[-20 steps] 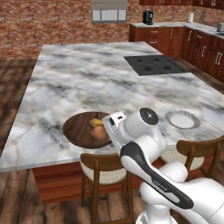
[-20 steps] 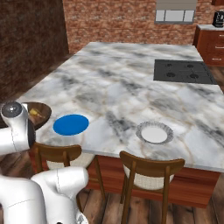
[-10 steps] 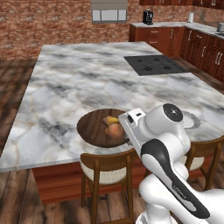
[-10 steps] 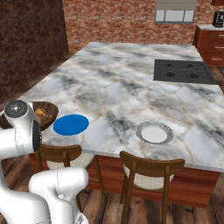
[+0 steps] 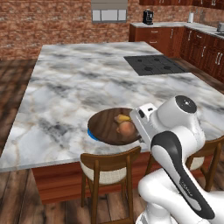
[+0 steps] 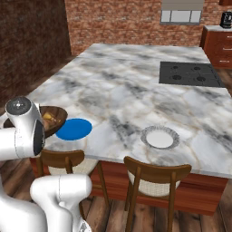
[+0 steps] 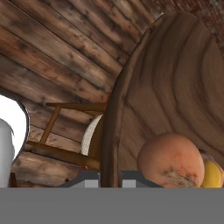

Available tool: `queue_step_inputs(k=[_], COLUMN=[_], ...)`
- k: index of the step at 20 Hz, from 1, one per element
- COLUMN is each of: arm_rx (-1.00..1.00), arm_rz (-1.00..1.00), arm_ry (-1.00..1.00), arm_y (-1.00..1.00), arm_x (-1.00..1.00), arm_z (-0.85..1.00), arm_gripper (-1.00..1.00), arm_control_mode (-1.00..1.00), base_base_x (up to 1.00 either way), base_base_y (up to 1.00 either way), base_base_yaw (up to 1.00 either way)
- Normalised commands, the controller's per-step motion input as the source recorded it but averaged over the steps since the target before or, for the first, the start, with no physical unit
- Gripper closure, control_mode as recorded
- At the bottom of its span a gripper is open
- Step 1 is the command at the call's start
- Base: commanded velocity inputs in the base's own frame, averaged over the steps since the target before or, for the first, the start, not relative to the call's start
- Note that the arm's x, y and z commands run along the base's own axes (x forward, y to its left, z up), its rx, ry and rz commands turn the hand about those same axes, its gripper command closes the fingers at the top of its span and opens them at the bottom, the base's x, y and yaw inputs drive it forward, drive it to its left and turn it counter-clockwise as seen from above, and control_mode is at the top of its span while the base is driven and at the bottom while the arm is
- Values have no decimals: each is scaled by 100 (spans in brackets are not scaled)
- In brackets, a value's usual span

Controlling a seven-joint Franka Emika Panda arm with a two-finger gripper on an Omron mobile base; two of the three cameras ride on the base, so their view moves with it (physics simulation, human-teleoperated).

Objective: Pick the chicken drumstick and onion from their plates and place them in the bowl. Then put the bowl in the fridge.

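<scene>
Now, from the left base view, the wide dark brown wooden bowl [image 5: 111,126] is lifted at the near edge of the marble island counter [image 5: 78,83], partly covering the bright blue round plate [image 5: 90,133], and it holds the small round reddish-brown onion [image 5: 126,127] and the yellowish-tan chicken drumstick [image 5: 122,118]; to carry it well toward the fridge, the bowl should stay level and move slowly so nothing rolls out. From the right base view, the bowl [image 6: 55,118] sits just beside the blue plate [image 6: 74,128], which is bare, as is the pale grey-white plate with a darker rim [image 6: 159,138] further along. From the hand view, the two-finger gripper [image 7: 111,178] is pinched tight on the bowl's rim [image 7: 114,113], with the onion [image 7: 171,162] touching the drumstick [image 7: 213,173] inside.
</scene>
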Motion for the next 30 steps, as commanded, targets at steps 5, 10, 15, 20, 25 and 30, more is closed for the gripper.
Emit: queue_step_inputs(k=[5,10,15,20,25,30], arm_rx=[0,0,0,0,0,0], arm_rz=[0,0,0,0,0,0], arm_ry=[0,0,0,0,0,0], arm_y=[0,0,0,0,0,0], arm_x=[-1,0,0,0,0,0], arm_z=[0,0,0,0,0,0], arm_gripper=[100,100,100,100,100,100], arm_control_mode=[-100,-100,-100,100,100,100], base_base_x=[0,0,0,0,0,-10], base_base_y=[0,0,0,0,0,-2], base_base_yaw=[0,0,0,0,0,0])
